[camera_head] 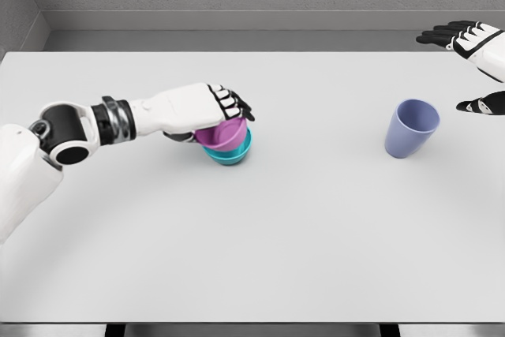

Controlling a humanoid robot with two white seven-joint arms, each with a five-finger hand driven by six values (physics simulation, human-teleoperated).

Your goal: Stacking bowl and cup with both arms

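L hand (211,110) fingers curled over pink bowl (222,135) nested in teal bowl (234,154); R hand (476,43) fingers spread, near purple cup (411,127).

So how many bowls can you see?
2, stacked left of the middle: a purple bowl under the left hand, sitting in a teal bowl. None seem hidden.

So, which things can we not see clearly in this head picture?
- Head view: the left hand covers the purple bowl, so the grip cannot be confirmed.
- The teal bowl is mostly hidden by the purple bowl inside it.
- The right hand, beside the blue cup, is cut off by the right edge.
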